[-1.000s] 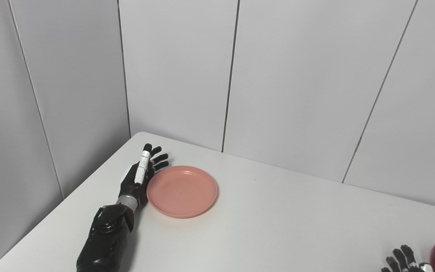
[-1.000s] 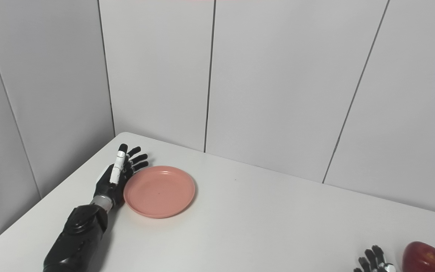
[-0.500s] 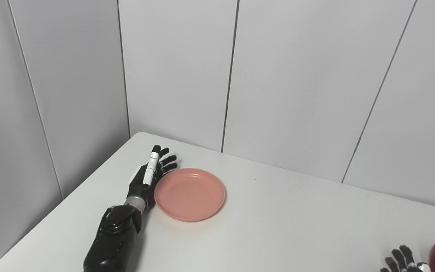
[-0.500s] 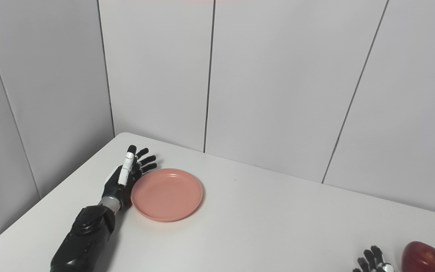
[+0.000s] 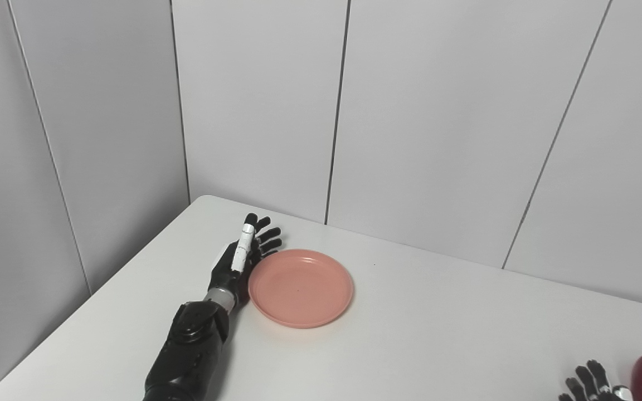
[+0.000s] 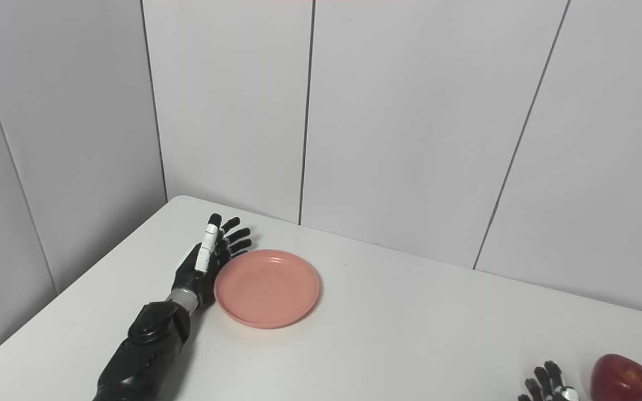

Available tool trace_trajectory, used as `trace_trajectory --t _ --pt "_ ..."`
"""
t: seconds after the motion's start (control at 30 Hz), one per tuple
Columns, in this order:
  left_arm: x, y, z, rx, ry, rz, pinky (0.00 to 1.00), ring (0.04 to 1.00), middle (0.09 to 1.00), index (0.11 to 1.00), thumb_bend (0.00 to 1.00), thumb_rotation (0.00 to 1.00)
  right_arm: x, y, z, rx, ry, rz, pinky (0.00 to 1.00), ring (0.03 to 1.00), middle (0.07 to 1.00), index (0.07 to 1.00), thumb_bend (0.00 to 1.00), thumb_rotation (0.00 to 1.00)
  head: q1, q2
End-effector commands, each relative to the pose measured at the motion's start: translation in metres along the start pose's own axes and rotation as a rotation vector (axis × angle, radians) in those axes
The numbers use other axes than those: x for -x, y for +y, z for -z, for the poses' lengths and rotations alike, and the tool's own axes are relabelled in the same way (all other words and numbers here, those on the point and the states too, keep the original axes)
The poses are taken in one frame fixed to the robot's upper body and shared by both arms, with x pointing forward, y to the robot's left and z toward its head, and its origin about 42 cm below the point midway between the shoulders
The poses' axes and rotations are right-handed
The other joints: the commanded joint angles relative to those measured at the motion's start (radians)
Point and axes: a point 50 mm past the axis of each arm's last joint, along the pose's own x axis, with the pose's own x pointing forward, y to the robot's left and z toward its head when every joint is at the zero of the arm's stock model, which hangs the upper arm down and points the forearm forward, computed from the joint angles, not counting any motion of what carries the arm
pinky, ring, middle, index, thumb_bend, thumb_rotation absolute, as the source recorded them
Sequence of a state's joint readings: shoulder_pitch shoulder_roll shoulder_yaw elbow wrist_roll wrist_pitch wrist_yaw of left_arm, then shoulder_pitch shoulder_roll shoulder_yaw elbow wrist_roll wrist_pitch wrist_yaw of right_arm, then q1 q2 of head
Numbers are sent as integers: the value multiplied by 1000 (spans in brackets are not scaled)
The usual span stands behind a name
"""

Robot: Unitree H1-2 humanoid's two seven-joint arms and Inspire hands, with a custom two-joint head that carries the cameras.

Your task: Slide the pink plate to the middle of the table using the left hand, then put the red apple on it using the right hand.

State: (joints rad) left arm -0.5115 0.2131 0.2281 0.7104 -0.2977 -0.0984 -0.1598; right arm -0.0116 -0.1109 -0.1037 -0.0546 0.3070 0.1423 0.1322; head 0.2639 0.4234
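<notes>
White table, pink plate against open-fingered left hand; right hand unreadable.

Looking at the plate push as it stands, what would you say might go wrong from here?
The left robot hand presses only the pink plate's left rim, so the plate may pivot or slip off course. It is left of the table middle. The red apple lies near the front right edge, beside the right robot hand, and could roll.
</notes>
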Motion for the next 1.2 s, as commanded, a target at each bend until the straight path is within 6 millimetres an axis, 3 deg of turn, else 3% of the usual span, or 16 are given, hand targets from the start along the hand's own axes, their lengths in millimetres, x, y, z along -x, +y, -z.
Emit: trace_trajectory --t 0.0,0.3,0.7,1.17 --pt "-9 -10 -6 8 -4 32 862 852 860 878 801 900 7 2 16 -26 112 8 1000 1000 1000 1000 763 1000 -1 1" --pt "-6 -13 0 19 13 47 880 880 886 905 773 891 7 3 15 -30 115 5 1000 1000 1000 1000 772 1000 -1 0" --pt "-8 -18 6 -20 24 41 801 830 846 882 850 903 8 5 15 -30 115 7 1000 1000 1000 1000 775 991 -4 4" --pt "-15 -48 16 7 44 58 795 804 809 841 847 885 9 6 14 -26 114 4 1000 1000 1000 1000 777 999 -10 7"
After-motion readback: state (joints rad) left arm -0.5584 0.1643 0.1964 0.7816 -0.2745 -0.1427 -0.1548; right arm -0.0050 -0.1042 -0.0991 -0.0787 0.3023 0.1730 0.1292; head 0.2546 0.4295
